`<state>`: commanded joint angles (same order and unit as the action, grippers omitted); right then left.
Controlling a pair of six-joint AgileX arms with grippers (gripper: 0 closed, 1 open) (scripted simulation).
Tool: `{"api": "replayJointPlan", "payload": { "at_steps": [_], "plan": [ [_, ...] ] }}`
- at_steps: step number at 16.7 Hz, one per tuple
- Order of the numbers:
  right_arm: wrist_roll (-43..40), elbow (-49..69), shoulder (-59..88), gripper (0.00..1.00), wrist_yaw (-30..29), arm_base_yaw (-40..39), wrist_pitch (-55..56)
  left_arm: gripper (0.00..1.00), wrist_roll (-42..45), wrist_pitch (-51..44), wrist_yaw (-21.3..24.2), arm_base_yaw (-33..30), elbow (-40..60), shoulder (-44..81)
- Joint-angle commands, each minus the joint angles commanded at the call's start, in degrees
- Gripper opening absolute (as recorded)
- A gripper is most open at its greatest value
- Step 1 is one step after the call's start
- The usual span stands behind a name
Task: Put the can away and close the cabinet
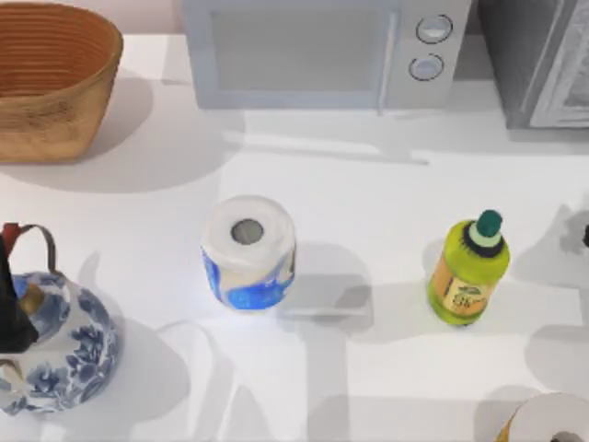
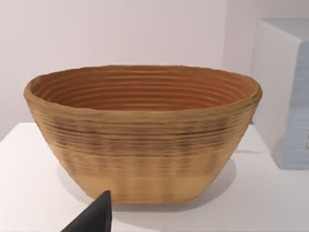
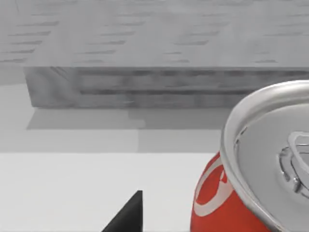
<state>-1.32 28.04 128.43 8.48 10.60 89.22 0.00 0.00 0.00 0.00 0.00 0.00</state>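
Note:
The can (image 3: 251, 193) is red with a silver top and stands very close in the right wrist view, on the white table. A black tip of my right gripper (image 3: 129, 213) sits just beside it. A dark bit of that arm (image 1: 585, 236) shows at the table's right edge. Behind the can stands the grey cabinet (image 3: 169, 87), which is at the back right corner (image 1: 534, 64); whether its door stands open I cannot tell. My left gripper (image 2: 94, 220) is at the front left (image 1: 11, 308), above a teapot and facing a basket.
A woven basket (image 1: 55, 87) stands at the back left and a white microwave (image 1: 322, 51) at the back middle. A paper roll (image 1: 248, 250) is in the middle, with a green bottle (image 1: 467, 272) to its right. A blue-and-white teapot (image 1: 64, 354) and a round pale object (image 1: 552, 419) occupy the front corners.

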Motion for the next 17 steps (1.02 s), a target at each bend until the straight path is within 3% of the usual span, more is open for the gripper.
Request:
{"api": "replayJointPlan", "payload": {
  "at_steps": [8,17],
  "plan": [
    [0.0,0.0,0.0,0.02,0.0,0.0,0.0,1.00,0.0,0.0,0.0,0.0,0.0,0.0],
    [0.1,-0.1,-0.1,0.00,0.0,0.1,0.0,1.00,0.0,0.0,0.0,0.0,0.0,0.0]
  ]
}}
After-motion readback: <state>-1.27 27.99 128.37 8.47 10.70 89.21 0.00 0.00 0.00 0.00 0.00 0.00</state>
